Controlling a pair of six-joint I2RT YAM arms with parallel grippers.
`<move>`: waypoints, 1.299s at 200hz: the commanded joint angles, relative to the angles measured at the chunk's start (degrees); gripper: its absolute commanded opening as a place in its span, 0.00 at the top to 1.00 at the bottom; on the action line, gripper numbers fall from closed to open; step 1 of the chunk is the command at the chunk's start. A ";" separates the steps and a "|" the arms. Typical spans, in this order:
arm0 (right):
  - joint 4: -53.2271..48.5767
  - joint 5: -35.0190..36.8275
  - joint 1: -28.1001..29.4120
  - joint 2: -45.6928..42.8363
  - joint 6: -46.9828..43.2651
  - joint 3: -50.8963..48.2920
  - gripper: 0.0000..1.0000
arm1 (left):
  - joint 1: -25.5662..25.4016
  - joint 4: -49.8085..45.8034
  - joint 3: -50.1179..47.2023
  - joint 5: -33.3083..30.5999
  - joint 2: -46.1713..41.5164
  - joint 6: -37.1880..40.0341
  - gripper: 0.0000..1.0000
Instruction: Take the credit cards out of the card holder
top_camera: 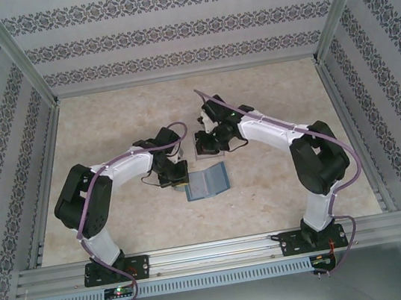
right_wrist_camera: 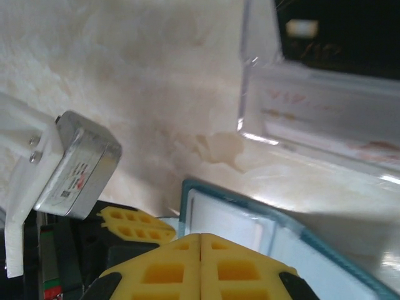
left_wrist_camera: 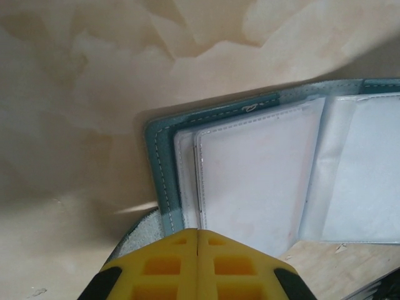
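The table is smooth and pale, so the first risk is sliding; nothing visibly anchors the holder, which lies open and flat mid-table between the two arms, and a push along its cover would likely skate it off rather than free anything.

The box, clear plastic, stands just beyond the holder on the right arm's side; flat printed pieces that look like cards show through its wall; a careless sweep of the right arm could knock it and spill them.

The left gripper has its fingers pressed together at the holder's left edge; whether it pins the cover or merely hangs above it cannot be told. The right gripper is likewise pressed together with nothing seen between its fingers, over the clear box, the left one just beside it; with the two so close, a small misjudged move could bump one into the other.

The sleeves are glossy and look pale; whether any card remains inside cannot be told; closed fingers cannot pinch one, and reopening this low could snag a sleeve and lift the whole holder.
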 commanded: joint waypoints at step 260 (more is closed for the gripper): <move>11.94 -5.95 8.94 7.11 12.65 -9.54 0.88 | 0.75 0.21 -2.69 1.80 2.34 1.04 1.00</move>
